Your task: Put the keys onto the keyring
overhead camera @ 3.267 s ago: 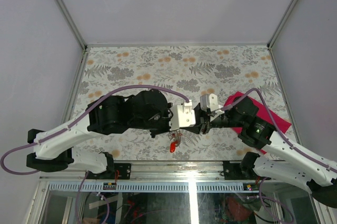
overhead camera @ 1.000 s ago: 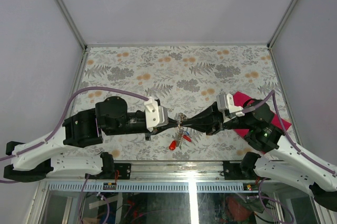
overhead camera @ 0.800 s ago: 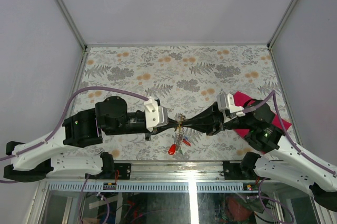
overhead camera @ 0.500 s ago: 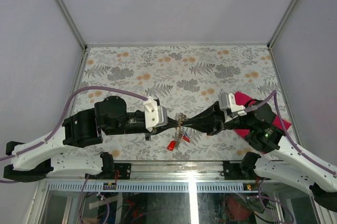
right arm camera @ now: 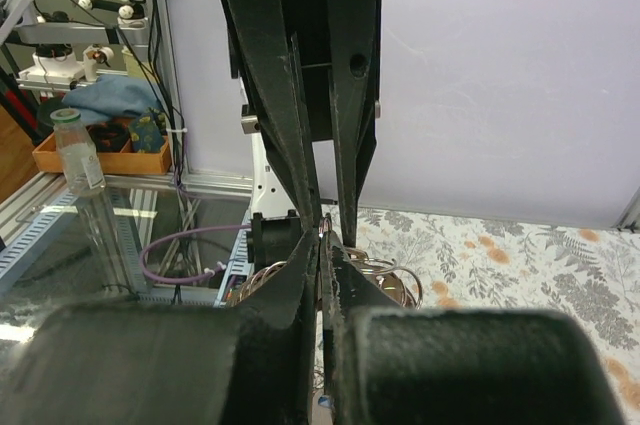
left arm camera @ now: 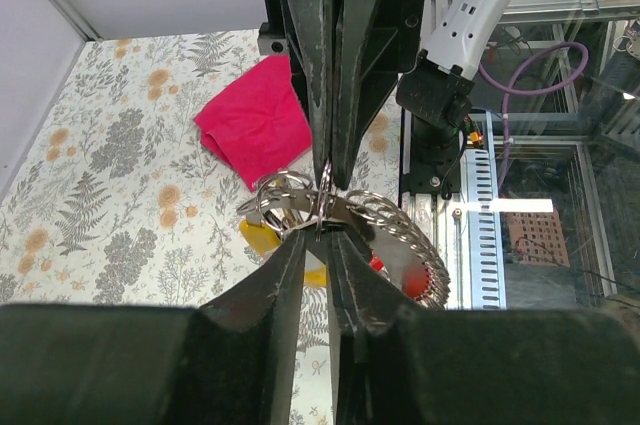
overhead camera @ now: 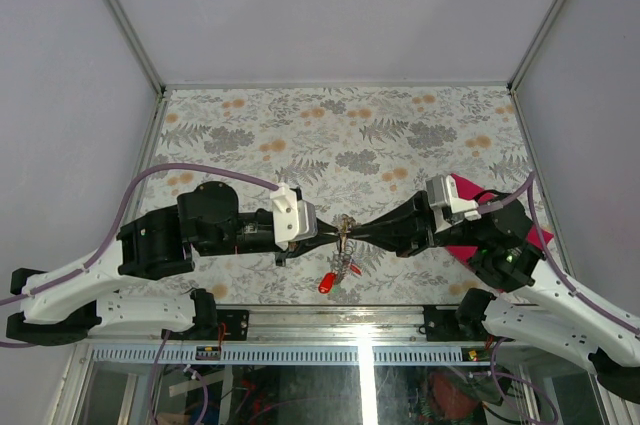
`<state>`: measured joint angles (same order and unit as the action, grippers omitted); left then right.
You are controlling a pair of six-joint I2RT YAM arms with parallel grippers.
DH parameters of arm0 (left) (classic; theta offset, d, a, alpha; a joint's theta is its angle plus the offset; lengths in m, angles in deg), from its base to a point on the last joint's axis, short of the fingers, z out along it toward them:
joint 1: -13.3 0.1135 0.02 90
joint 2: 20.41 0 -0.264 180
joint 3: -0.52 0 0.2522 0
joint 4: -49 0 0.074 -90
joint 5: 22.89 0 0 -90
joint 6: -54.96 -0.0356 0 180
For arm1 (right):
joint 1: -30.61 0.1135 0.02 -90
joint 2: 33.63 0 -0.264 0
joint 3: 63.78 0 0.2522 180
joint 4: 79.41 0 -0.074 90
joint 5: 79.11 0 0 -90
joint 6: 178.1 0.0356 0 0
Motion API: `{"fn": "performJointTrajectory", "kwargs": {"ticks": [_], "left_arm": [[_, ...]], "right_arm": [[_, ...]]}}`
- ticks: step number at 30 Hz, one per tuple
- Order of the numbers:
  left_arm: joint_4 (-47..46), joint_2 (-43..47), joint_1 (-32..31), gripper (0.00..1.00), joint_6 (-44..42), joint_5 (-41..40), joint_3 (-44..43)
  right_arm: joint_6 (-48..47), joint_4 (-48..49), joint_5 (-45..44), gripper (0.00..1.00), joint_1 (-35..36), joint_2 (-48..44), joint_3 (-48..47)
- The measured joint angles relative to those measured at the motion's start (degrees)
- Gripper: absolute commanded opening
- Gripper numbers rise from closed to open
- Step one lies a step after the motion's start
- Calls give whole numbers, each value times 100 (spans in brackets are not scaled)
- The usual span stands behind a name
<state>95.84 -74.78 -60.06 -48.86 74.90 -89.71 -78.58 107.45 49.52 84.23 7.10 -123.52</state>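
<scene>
Over the bench's [overhead camera: 300,125] near edge, the right tool [overhead camera: 353,236] pinches the keyring [left arm camera: 290,200] shut-jawed, keys [overhead camera: 340,267] dangling below, while the left tool's [overhead camera: 336,236] barely parted jaws meet it, grip unclear; threading seems under way, next needing the coil pried apart.

Robotics lab: aluminium frame [overhead camera: 118,17], grey panel walls [overhead camera: 320,5], purple cable [overhead camera: 205,167], cluttered orange tray [right arm camera: 95,160].

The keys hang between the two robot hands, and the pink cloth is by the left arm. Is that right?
Not quite. The pink cloth lies by the right arm, partly under it, as the top view shows. The keys do hang where the left gripper and right gripper meet.
</scene>
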Motion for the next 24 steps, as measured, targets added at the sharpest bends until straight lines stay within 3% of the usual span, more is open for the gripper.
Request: {"fn": "performJointTrajectory", "kwargs": {"ticks": [6,12,24], "left_arm": [[13,0,0,13,0,26,0],[20,0,0,23,0,37,-22],[-11,68,0,20,0,-7,-44]], "right_arm": [[22,125,2,0,0,-37,0],[22,131,4,0,0,-35,0],[15,79,37,0,0,-35,0]]}}
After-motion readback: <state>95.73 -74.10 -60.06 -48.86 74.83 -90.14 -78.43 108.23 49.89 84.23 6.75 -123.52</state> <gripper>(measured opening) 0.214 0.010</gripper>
